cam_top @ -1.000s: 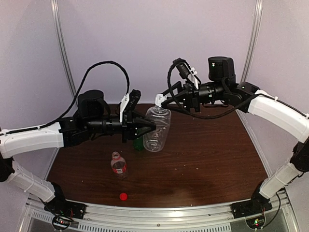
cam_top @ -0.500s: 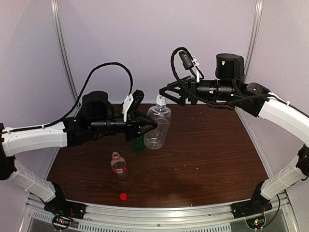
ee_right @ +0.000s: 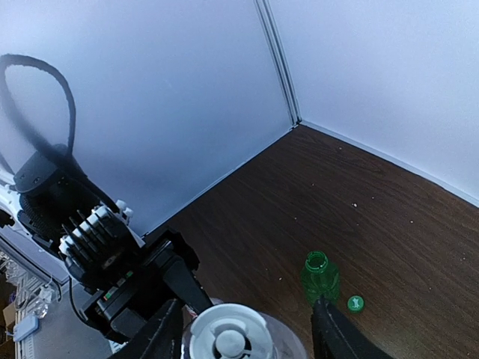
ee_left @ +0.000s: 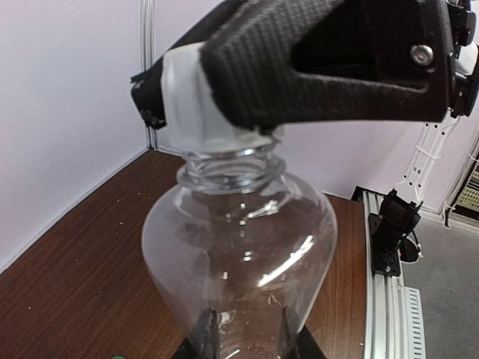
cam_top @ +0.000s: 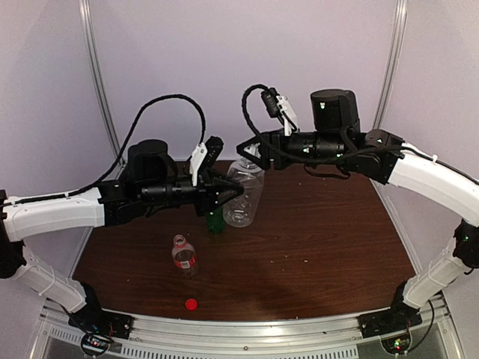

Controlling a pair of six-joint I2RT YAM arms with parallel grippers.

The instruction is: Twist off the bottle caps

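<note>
Plainly the matter turns on the white cap (ee_right: 228,338) and the right gripper (cam_top: 249,153). The cap sits between that gripper's two fingers (ee_right: 166,335), at their tips, on top of the big bottle (cam_top: 243,196). The bottle is neck up, its long axis near vertical, so the twist must go round that upright line.

The left gripper (cam_top: 227,196) comes in from the side and is clamped on the bottle's body, around the middle, to hold it against the turn. The base hangs clear of the table (cam_top: 322,239). The right arm is the one at the cap; the left is taken up with the body.

The right fingers stand one on each side of the cap. In the left wrist view one black finger lies against its rim. Whether both are pressed on it, or a gap is left at the far side, I cannot tell.

The right wrist view looks down on the cap's top and shows it centred between the fingers, which the top view hides behind the gripper. It also shows the green bottle (ee_right: 319,278) standing open, with the green cap (ee_right: 355,303) just beside it on the table.

Only the top view shows the small bottle (cam_top: 183,254), open and nearer the arms. The red cap (cam_top: 191,304) lies apart from it, toward the near edge. By that reckoning the white cap is the last one on.
</note>
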